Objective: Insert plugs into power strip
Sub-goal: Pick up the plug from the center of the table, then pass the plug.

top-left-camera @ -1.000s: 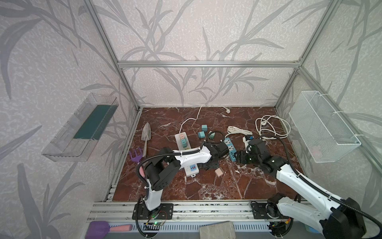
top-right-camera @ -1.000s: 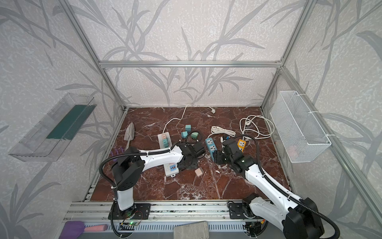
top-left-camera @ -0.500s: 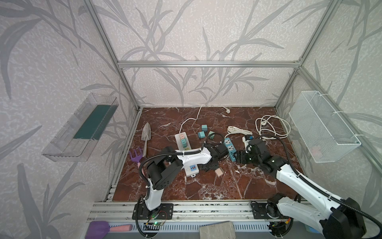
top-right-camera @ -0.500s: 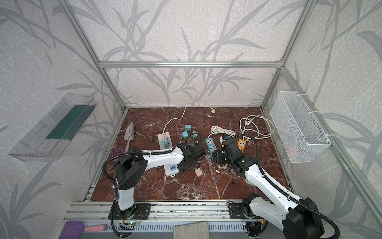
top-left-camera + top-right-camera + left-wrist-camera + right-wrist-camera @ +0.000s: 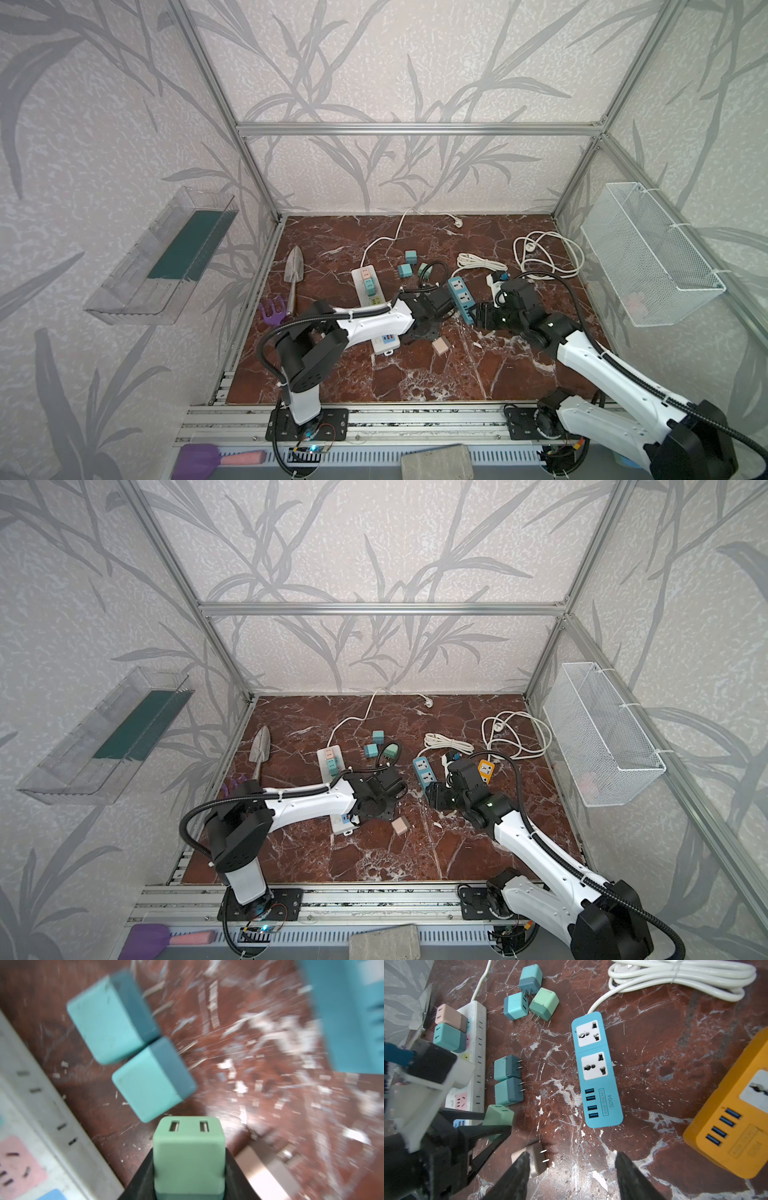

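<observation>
Closed since a second ago, left hand [image 5: 497, 1123] grips the green plug [image 5: 188, 1153]: lift, aim prongs squarely at a free slot of the white power strip [image 5: 478, 1022]; right hand [image 5: 572, 1156] stands open.

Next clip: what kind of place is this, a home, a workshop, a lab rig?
Most likely a lab test cell dressed as a room: an aluminium frame carries leaf-patterned wall panels, the floor is a marble-look board, and the left arm and right arm are mounted on a rail.

Nine plugs [image 5: 450, 1017] [image 5: 448, 1038] [image 5: 529, 977] [image 5: 516, 1006] [image 5: 544, 1003] [image 5: 506, 1068] [image 5: 508, 1091] [image 5: 498, 1118] [image 5: 536, 1160] and three power strips [image 5: 479, 1053] [image 5: 598, 1068] [image 5: 726, 1126].
</observation>
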Tool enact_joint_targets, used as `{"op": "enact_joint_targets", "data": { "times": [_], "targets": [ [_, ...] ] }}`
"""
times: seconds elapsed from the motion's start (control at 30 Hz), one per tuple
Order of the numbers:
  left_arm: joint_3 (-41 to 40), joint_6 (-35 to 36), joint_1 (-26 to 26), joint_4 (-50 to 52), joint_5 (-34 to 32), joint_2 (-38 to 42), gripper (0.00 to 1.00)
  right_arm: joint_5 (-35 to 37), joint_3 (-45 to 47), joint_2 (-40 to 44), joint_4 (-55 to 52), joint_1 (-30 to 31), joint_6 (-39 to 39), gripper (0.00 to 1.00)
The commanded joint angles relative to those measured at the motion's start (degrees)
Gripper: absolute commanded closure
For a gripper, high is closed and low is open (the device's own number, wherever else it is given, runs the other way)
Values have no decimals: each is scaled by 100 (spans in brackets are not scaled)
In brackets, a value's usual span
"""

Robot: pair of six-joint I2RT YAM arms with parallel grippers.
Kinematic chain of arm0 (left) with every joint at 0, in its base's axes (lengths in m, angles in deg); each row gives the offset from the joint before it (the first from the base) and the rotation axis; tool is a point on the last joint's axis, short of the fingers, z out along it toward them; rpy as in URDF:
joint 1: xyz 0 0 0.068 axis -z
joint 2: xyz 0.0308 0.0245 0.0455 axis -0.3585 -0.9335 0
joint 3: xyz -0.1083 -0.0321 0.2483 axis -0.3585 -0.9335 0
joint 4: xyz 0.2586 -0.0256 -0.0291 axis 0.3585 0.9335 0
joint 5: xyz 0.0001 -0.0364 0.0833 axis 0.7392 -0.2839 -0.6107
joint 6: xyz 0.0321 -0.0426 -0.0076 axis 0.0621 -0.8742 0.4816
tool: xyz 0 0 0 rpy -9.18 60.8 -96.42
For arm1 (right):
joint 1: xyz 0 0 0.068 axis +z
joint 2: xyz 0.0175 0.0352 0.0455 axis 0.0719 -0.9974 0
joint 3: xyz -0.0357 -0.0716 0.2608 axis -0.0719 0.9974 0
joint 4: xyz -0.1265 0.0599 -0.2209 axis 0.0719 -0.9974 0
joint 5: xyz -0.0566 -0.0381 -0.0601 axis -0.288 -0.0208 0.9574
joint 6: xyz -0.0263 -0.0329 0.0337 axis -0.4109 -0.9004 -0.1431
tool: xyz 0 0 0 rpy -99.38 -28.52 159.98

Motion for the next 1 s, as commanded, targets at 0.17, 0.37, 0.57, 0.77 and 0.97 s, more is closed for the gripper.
{"op": "enact_joint_targets", "data": {
  "times": [0.17,0.37,0.57,0.77,0.97],
  "targets": [
    [-1853,3148,403,-3976,-358,1338,100,-1110,-713,-115,-157,-7,-26,64],
    [-2326,4535,529,-5290,-705,1438,100,-1620,-870,-145,-230,-6,-138,50],
    [-2153,4807,557,-5157,-489,1403,100,-2119,-902,-419,-214,153,-274,36],
    [-2141,4650,568,-5088,-224,1461,100,-2203,-885,-622,-129,232,-288,36],
    [-2215,4519,592,-5088,-19,1524,100,-2424,-806,-735,140,229,-192,44]
  ]
}}
